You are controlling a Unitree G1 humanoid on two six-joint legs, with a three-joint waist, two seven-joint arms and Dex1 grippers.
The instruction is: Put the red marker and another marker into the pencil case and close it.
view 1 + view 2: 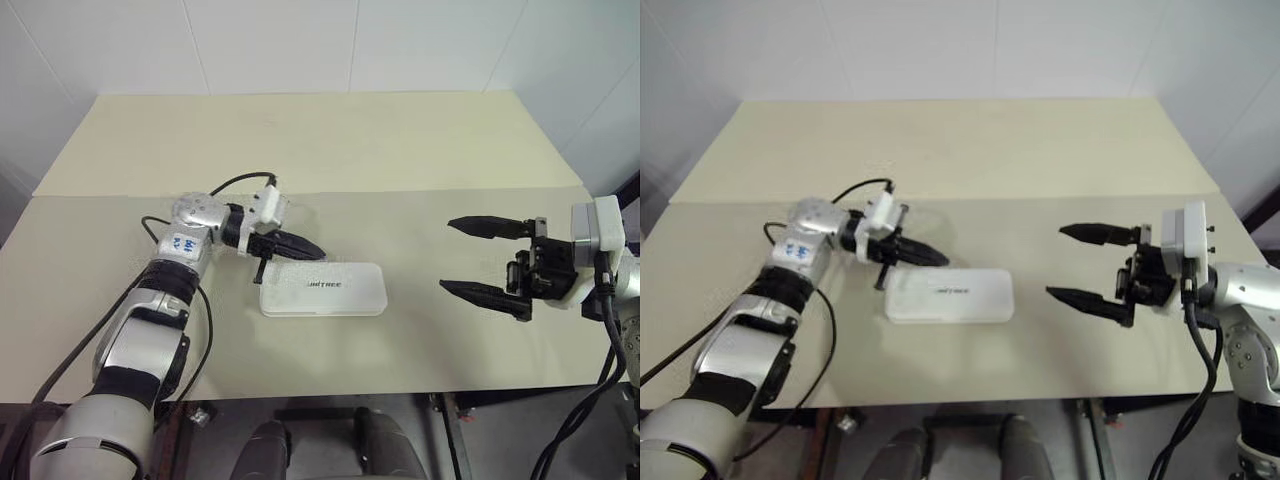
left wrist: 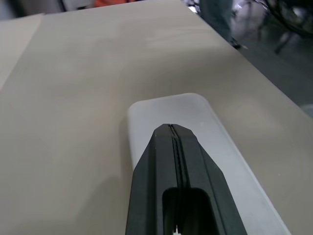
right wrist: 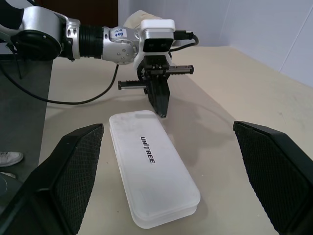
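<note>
The pencil case [image 1: 323,289] is lying closed on the desk [image 1: 300,150]; the task is looking nearly finished. The left tool [image 1: 300,246], pressed together, is hovering over its end; the right tool [image 1: 487,260] is gaping apart, empty.

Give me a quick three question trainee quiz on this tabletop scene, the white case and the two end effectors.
1. True or false: the pencil case lies with its lid shut.
2. Which end effector has its fingers spread wide apart? A. left B. right C. both
3. Fill in: the left end effector is closed and its tip hangs over the case's ____ end, as the head views show it.

Key
1. True: the lid with the UNITREE lettering sits flat on the base all round.
2. B: the right end effector stands open, off to the case's right, apart from it.
3. Left: in the left wrist view its fingers are pressed together above that end of the case.
</note>
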